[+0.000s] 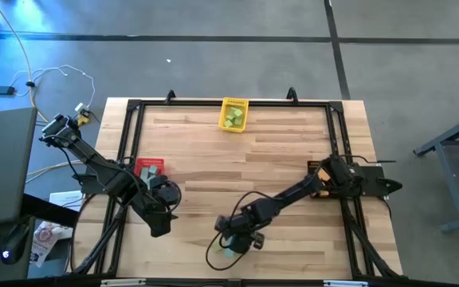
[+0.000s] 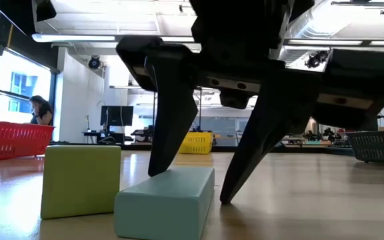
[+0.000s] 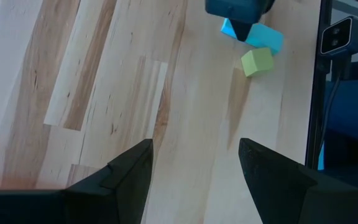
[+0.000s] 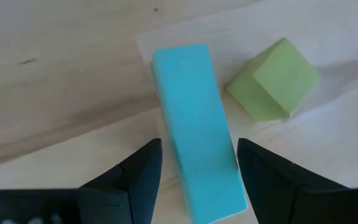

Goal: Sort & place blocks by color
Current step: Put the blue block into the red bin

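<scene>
The teal bar (image 4: 196, 130) looks like a hard, solid block, so I think it will not squash or bend when I squeeze it. It looks small and light. Its sides look smooth, so it might slip if I only catch a corner. I would take hold of it across its two long sides, near the middle, because it is thin that way and the fingers fit around it.

It is a long teal-blue bar with flat faces and soft edges, lying flat on the wood. It sits right between the two fingers of my right gripper (image 4: 197, 171), one finger on each long side. In the low view one fingertip seems to rest on top of the bar's edge and the other is down on the table beside it. The fingers are spread apart and not squeezing yet.

Just beside the bar, a bit past the fingertips and off to one side, is a light green cube (image 4: 273, 81). It is very near the bar, so I must watch I do not bump it.

My left gripper (image 3: 194, 165) is well away, with its fingers spread and nothing in them. It hangs near the red bin (image 1: 149, 166). The yellow bin (image 1: 233, 124) is far across the table (image 1: 285, 151), with green blocks inside.
</scene>
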